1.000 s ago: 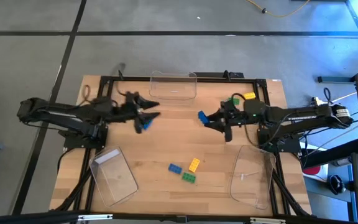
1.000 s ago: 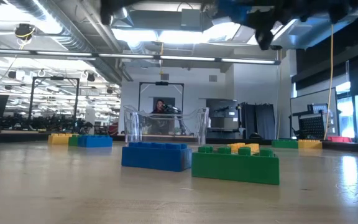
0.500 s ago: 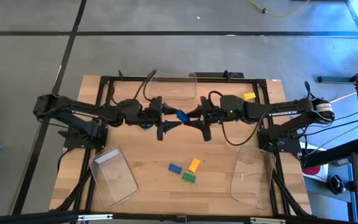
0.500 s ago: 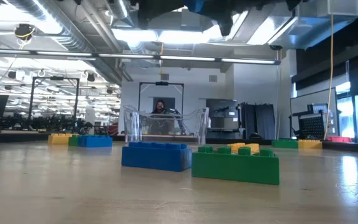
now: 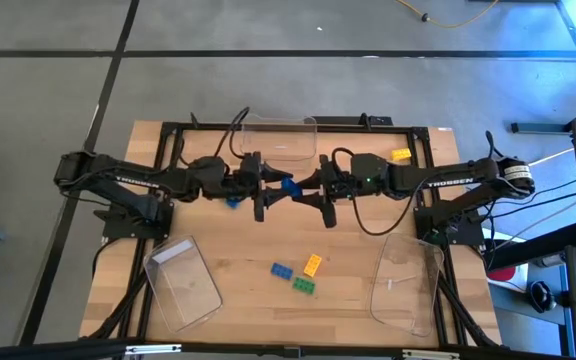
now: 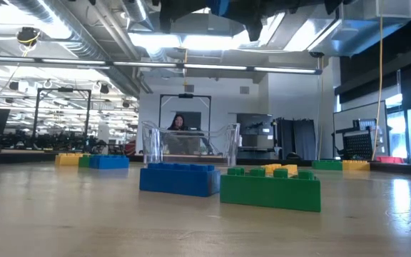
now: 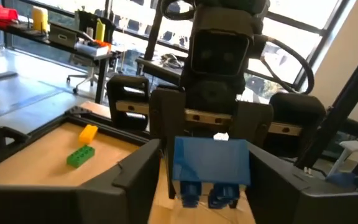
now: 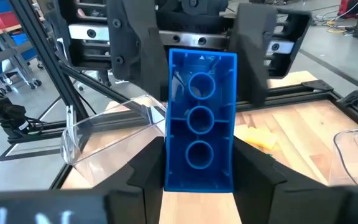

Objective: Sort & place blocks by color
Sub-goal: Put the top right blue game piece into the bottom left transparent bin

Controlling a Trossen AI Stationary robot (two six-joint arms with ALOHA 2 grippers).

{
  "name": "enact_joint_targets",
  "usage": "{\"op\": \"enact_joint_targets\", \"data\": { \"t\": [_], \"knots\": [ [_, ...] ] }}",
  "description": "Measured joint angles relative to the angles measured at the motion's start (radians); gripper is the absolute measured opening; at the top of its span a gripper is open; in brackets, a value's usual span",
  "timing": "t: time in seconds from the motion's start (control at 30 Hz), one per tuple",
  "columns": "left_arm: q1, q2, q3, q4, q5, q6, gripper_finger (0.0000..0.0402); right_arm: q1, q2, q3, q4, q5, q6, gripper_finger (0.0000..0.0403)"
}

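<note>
Your right gripper's (image 5: pixel 306 186) fingers (image 8: pixel 253 165) pinch a blue block (image 5: pixel 289 185) in midair just in front of the far clear tray (image 5: pixel 279 140), while your left gripper's (image 5: pixel 271 186) fingers (image 7: pixel 126 180) stand spread around its other end.

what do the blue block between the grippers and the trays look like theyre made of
Blue block: hard moulded plastic by its look, glossy, with round hollow tubes on its underside; the right gripper holds it.
Clear tray: thin see-through plastic, probably; the wooden table shows through its walls and its edges catch light.
</note>
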Motion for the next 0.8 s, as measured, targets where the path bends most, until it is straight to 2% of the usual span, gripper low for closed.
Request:
{"op": "enact_joint_targets", "data": {
  "t": [0.17,0.37,0.53,0.8],
  "knots": [
    [0.000,-0.001,0.000,-0.005,0.003,0.002,0.0132,0.000,0.000,0.000,0.008,0.002,0.000,0.0147],
    [0.002,-0.010,0.000,-0.032,0.009,0.014,0.0129,0.000,-0.004,-0.001,-0.008,0.005,-0.001,0.0165],
    [0.031,-0.091,-0.003,-0.184,-0.004,0.036,0.0129,-0.013,-0.071,0.000,-0.169,0.095,0.028,0.0218],
    [0.064,-0.258,-0.002,-0.478,0.003,0.095,0.0129,-0.068,-0.226,0.000,-0.514,0.131,0.029,0.0310]
  ]
}}
